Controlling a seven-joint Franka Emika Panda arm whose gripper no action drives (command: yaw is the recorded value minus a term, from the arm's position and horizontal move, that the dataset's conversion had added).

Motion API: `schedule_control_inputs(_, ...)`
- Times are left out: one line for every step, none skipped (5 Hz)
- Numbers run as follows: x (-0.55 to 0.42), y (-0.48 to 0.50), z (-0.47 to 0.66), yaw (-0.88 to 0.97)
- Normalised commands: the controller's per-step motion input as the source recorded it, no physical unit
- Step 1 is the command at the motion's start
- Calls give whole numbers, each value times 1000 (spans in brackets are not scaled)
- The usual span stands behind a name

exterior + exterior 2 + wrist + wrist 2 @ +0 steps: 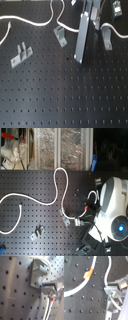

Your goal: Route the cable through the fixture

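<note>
The cable (30, 22) is a thin white cord looping across the far part of the black hole board; its loops also show in the second exterior view (35, 199). A red tape band (88, 274) marks one strand. The fixture (106, 36), a narrow grey clip with a forked top, stands just to the first exterior view's right of my gripper (80, 56). In the first wrist view the forked clip (36, 273) sits close to my fingertip (50, 288), and the cable (47, 266) bends round its top into the fingers. The gripper looks shut on the cable (107, 273).
A shorter slanted grey clip (60, 36) stands to the first exterior view's left of the gripper. A two-post bracket (20, 54) is further left, and another clip (117, 9) is at the far right. Bins and clutter (60, 145) line the board's far edge behind the white arm (112, 203).
</note>
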Motion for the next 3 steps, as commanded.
schedule_control_inputs(-307, 191, 79, -209)
schedule_control_inputs(-264, 109, 22, -200)
schedule_control_inputs(0, 0, 0, 37)
